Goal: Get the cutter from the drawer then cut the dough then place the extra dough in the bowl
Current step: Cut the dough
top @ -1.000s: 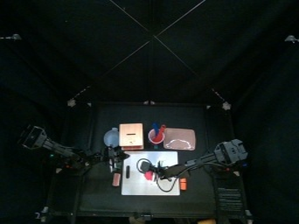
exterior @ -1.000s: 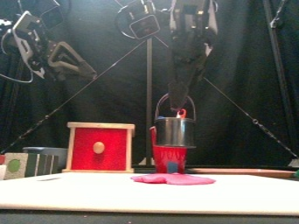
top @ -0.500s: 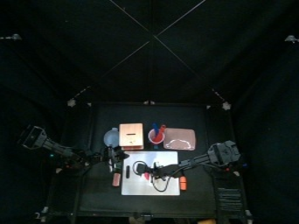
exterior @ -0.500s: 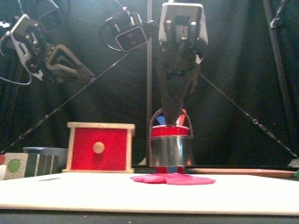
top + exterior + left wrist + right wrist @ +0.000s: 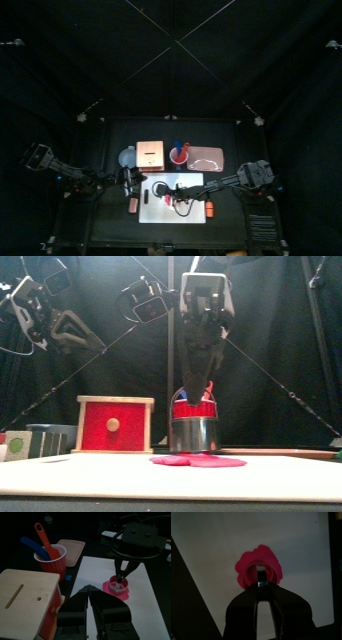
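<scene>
The round metal cutter hangs just above the flat pink dough, which lies on the white cutting board. My right gripper reaches down from above, shut on the cutter's wire handle. In the right wrist view its jaws close on the wire over the cutter, with dough spreading around it. The left wrist view shows the cutter just over the dough. My left gripper hovers shut and empty beside the wooden box, at the board's left edge.
Behind the board stand the wooden box with its red drawer front, the red cup holding a blue and a red utensil, and the pink tray. The blue-grey bowl sits left of the box.
My right gripper has come down with the cutter, which hung above the dough a second ago and now hangs just above it. The left arm has not moved.
</scene>
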